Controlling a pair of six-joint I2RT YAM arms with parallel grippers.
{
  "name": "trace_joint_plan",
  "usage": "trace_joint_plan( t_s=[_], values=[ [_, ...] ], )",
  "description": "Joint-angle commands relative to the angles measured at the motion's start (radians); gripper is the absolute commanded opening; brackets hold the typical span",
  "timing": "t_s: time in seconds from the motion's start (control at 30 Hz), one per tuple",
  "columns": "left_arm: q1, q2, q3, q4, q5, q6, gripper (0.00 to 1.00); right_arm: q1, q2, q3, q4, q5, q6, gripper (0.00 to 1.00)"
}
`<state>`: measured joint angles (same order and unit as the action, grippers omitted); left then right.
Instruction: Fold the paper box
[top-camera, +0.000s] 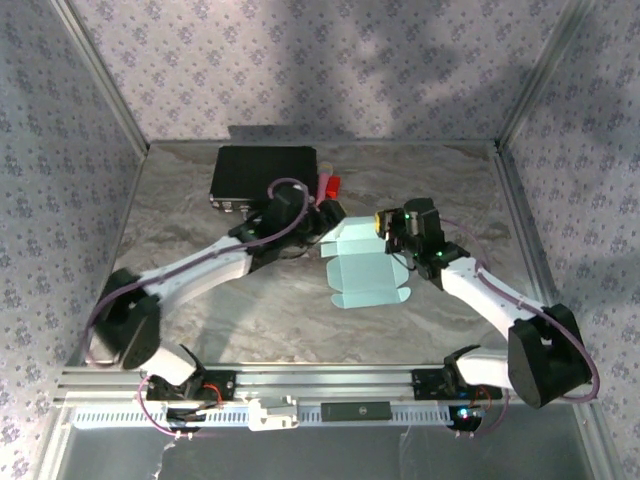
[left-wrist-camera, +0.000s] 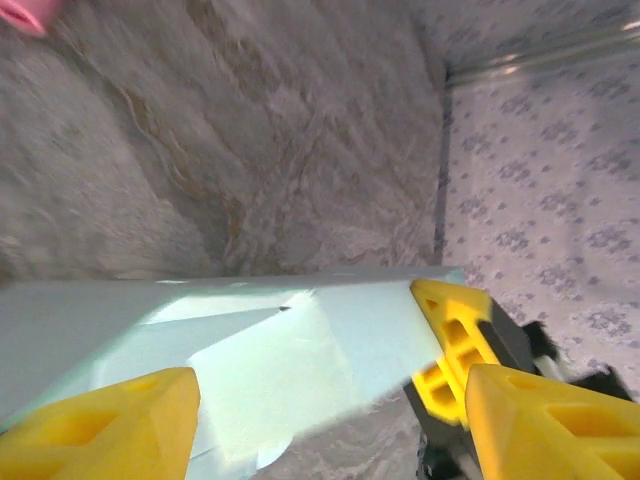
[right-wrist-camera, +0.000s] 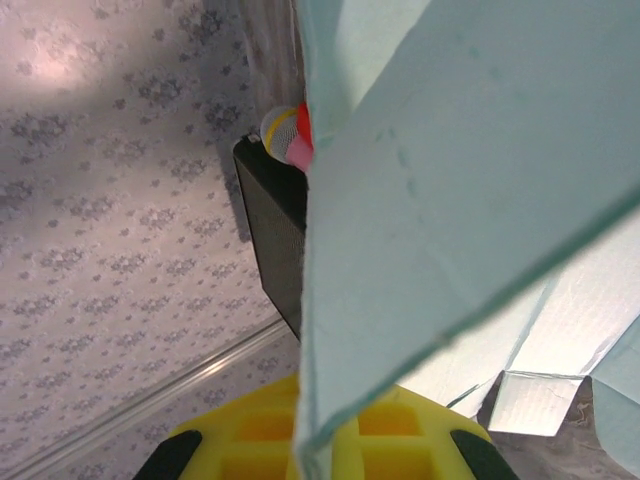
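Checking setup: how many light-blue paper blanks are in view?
1: the paper box lies mid-table, nearer than the black case, one edge pinched by the right gripper. Another sheet beneath could be hidden.

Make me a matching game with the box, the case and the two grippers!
Things:
1. box
2. case
3. left gripper
4. right gripper

Colour or state:
A. open
B. black, at the back
C. shut on the box
D. light blue

Pairs: 1-D, 2-B, 3-A, 4-C
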<state>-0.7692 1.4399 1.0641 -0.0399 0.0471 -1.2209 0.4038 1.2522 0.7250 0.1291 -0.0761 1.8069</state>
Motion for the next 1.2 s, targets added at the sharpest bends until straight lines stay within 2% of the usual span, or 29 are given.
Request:
trace_joint_plan(
  t_s=[0.0,0.1,0.23,0.3,0.43,0.67,0.93,1.17],
  values=[
    [0.098,-0.159,-0.119,-0.047,-0.058,0.053,0.67,-0.031,-0.027,0.034,-0.057,-0.036,0.044,0.0],
    [0.184,-0.182,-0.312,0.11,0.016,0.006,0.5,-0.045,-0.036,0.041,-0.065,-0.05,0.08,0.0],
    [0.187,-0.102,-0.398,0.261,0.056,0.037,0.21,-0.063,-0.06,0.049,-0.075,-0.054,0.115,0.0],
    [0.185,-0.059,-0.426,0.359,0.075,0.053,0.17,-0.07,-0.07,0.07,-0.105,-0.058,0.115,0.0],
    [0.186,0.028,-0.483,0.547,0.081,0.071,0.19,-0.076,-0.083,0.082,-0.119,-0.062,0.131,0.0],
    [0.15,0.262,-0.484,1.028,0.18,0.023,0.3,-0.091,-0.086,0.102,-0.143,-0.077,0.147,0.0],
    [0.104,0.372,-0.473,1.192,0.169,-0.014,0.33,-0.098,-0.064,0.094,-0.105,-0.09,0.158,0.0],
    [0.087,0.382,-0.467,1.211,0.139,-0.012,0.37,-0.098,-0.061,0.077,-0.083,-0.091,0.169,0.0]
  ],
)
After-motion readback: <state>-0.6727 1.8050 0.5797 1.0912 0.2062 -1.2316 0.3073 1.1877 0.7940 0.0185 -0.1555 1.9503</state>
